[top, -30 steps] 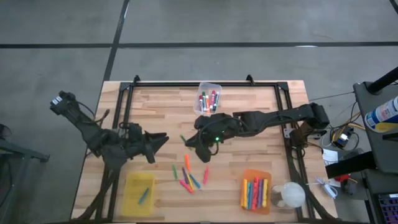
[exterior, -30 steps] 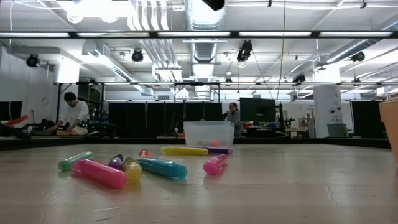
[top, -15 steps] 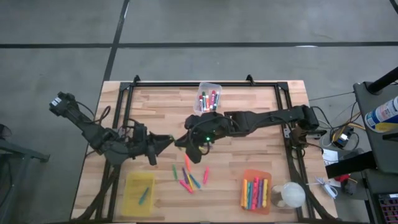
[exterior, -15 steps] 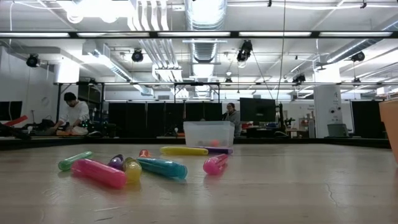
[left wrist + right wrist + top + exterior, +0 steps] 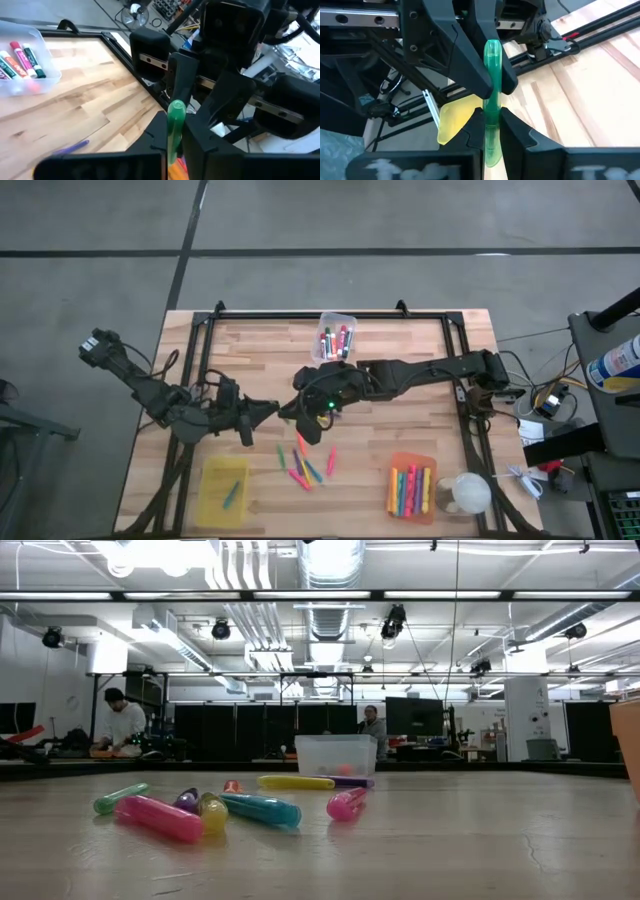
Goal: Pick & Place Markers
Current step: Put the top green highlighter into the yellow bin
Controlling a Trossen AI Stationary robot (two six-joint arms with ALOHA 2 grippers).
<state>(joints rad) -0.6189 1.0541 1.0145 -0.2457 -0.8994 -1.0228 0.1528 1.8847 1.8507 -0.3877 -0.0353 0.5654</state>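
A green marker [image 5: 491, 80] hangs in the air over the table's middle, bridging my two grippers, which meet tip to tip. My left gripper [image 5: 175, 134], [image 5: 270, 411] reaches in from the table's left and is shut on one end. My right gripper [image 5: 491, 125], [image 5: 297, 406] comes from the right and is shut on the other end. Several loose markers [image 5: 303, 462], [image 5: 160, 817] lie flat on the wood near the front. Neither gripper shows in the low view. My left gripper pinches the green marker's end [image 5: 174, 127] between its two fingers, coming about level from the table's left. The marker runs forward along the fingers, clear of the table. My right gripper pinches the marker's other end [image 5: 491, 131] between its two fingers [image 5: 519, 134], slanting slightly down from the table's right. The marker sticks out past the fingertips toward the left gripper, its far end [image 5: 491, 52] between that gripper's fingers.
A clear bin [image 5: 337, 338] with markers stands at the far middle. A yellow bin [image 5: 225, 488] sits at the near left and an orange bin [image 5: 412, 488] with markers at the near right, beside a white round object [image 5: 466, 493]. People are in the room behind.
My right gripper has carried the green marker a little toward the table's left, up to my left gripper. My left gripper has turned slightly toward it and shut on the marker's free end. The marker stays clear of the table.
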